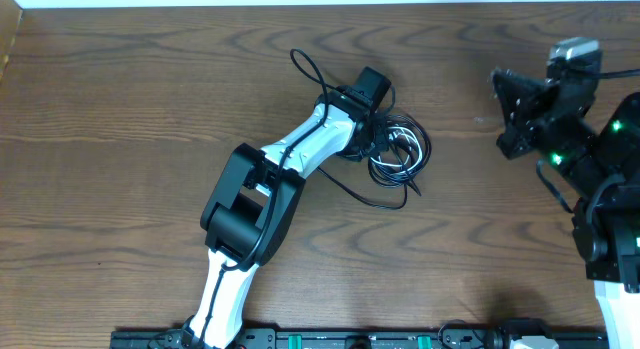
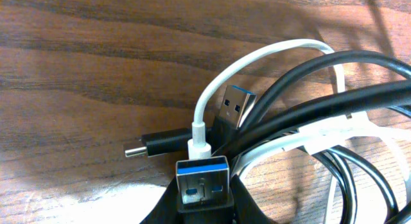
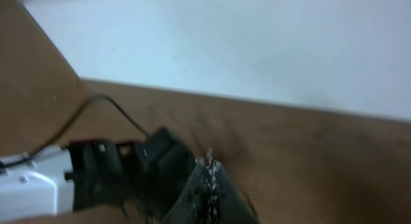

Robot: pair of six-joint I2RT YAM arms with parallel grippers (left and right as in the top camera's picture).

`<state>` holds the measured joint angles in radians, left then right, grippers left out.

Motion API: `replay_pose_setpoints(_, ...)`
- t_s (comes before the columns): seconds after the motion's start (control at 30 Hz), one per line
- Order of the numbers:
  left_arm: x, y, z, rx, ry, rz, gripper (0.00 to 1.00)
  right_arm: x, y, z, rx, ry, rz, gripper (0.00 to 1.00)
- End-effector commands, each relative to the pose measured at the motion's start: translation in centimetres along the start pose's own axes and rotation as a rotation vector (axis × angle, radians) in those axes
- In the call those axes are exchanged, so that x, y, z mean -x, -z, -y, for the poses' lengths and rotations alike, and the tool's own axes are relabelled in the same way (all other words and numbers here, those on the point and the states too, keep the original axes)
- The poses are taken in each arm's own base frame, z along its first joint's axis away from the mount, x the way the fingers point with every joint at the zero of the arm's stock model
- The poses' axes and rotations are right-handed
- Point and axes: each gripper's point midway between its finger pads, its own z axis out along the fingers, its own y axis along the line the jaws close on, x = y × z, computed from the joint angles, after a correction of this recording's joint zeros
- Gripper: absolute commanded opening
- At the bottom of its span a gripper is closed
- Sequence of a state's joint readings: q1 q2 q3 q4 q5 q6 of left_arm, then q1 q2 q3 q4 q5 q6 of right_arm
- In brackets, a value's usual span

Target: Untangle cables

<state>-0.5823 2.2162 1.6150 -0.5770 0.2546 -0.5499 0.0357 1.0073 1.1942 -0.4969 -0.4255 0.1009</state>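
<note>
Near the middle of the table the cables lie in one tangled heap, and our left gripper is down on its left edge; it is clenched on a cable. Up close, the white cable arcs over the black cables, with two blue-tongued USB plugs and a small flat plug poking out on the left. Our right gripper hangs well apart by the right edge; its wrist view is blurred, but the gripper is shut

Dark wood-grain table; pale plain wall behind.
</note>
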Motion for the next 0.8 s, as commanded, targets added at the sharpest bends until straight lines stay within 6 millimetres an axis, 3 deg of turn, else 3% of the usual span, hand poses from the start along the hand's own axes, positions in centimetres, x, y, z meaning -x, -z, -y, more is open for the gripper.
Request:
replay_pose_setpoints(0.0, -0.1, -1.2, -2.5, 0.091, 0.013, 0.002, 0.07, -3.9, -1.2, 1.4, -0.032, -0.061, -0.160, 0.12)
replay_pose_setpoints(0.07, 0.0, -1.2, -2.5, 0.090, 0.013, 0.003, 0.07, -6.0, -2.0, 2.0, -0.038, -0.096, -0.247, 0.39)
replay_pose_setpoints(0.13, 0.1, -1.1, -2.6, 0.089, 0.015, 0.005, 0.08, -8.0, -3.0, 2.7, -0.048, -0.148, -0.326, 0.59)
replay_pose_setpoints(0.33, 0.1, -1.1, -2.5, 0.072, -0.037, -0.002, 0.08, -13.5, -6.9, 4.8, -0.101, -0.414, -0.513, 0.67)
replay_pose_setpoints(0.37, 0.1, -1.1, -2.5, 0.072, -0.045, -0.003, 0.07, -14.2, -7.5, 5.1, -0.101, -0.408, -0.537, 0.72)
replay_pose_setpoints(0.5, -0.1, -1.1, -2.2, 0.043, -0.037, -0.023, 0.08, -16.4, -9.0, 5.8, -0.042, -0.231, -0.605, 0.75)
replay_pose_setpoints(0.57, -0.1, -1.0, -2.1, 0.030, -0.033, -0.029, 0.08, -17.6, -9.6, 5.9, -0.012, -0.173, -0.641, 0.89)
replay_pose_setpoints(0.63, 0.0, -1.0, -2.1, 0.029, -0.033, -0.026, 0.07, -18.4, -10.0, 5.9, 0.007, -0.145, -0.667, 0.88)
replay_pose_setpoints(0.7, -0.1, -1.1, -2.1, 0.028, -0.033, -0.027, 0.08, -19.4, -10.8, 5.6, 0.042, -0.088, -0.688, 0.71)
replay_pose_setpoints(0.77, -0.1, -1.1, -2.1, 0.029, -0.033, -0.027, 0.07, -20.4, -11.8, 4.7, 0.100, -0.041, -0.706, 0.64)
